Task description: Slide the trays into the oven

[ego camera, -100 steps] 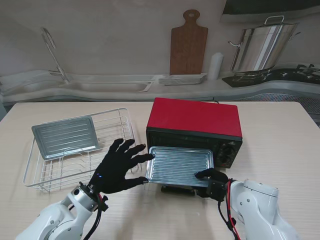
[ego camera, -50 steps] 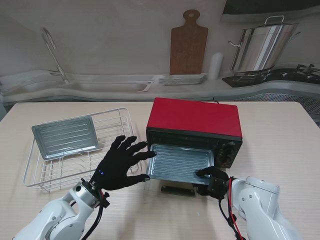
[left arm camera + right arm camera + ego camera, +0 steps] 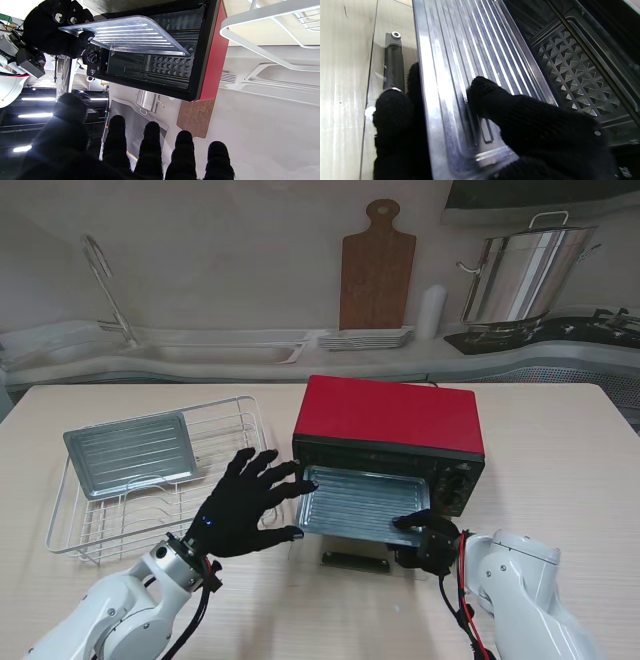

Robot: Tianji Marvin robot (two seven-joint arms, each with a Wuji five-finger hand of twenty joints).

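Observation:
A red oven (image 3: 390, 413) (image 3: 212, 55) stands mid-table with its glass door (image 3: 357, 559) folded down. A ribbed metal tray (image 3: 358, 506) (image 3: 130, 35) (image 3: 460, 62) sits partly inside the oven mouth. My right hand (image 3: 425, 537) (image 3: 520, 120) is shut on the tray's near right corner, thumb on top and fingers underneath. My left hand (image 3: 245, 505) (image 3: 140, 150) is open with fingers spread, its fingertips by the tray's left edge; I cannot tell whether they touch it. A second ribbed tray (image 3: 132, 452) lies on the white wire rack (image 3: 90, 530) at the left.
Behind the table runs a counter with a sink and faucet (image 3: 105, 290), a wooden cutting board (image 3: 376, 270), stacked plates (image 3: 365, 338) and a steel pot (image 3: 525, 275). The oven's control knobs (image 3: 452, 485) face me at its right end.
The tray has slid farther into the oven, with my right hand following it forward. My left hand has shifted slightly forward alongside the tray's left edge.

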